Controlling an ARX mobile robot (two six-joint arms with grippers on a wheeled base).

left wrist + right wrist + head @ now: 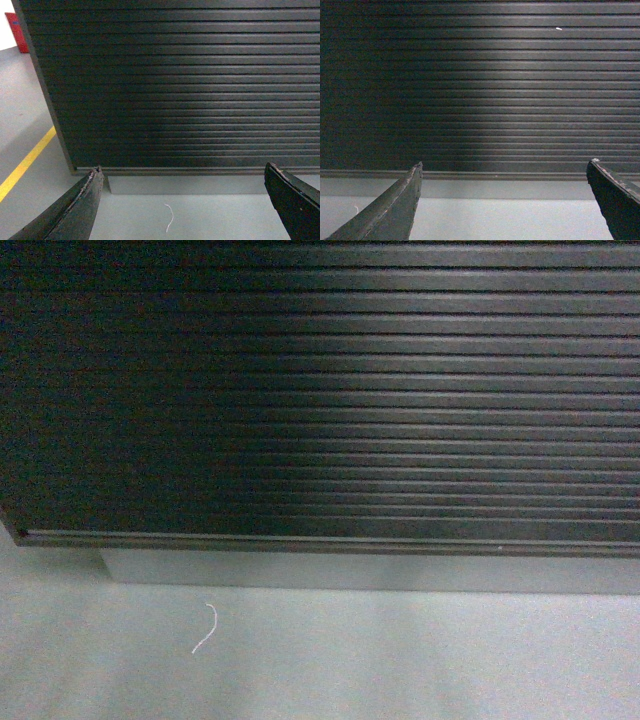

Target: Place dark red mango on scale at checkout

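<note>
Both grippers — left and right — hang wide and empty, low before the checkout's ribbed front, probably because the robot is only facing it — no mango, scale or top surface is in view, just floor.
</note>
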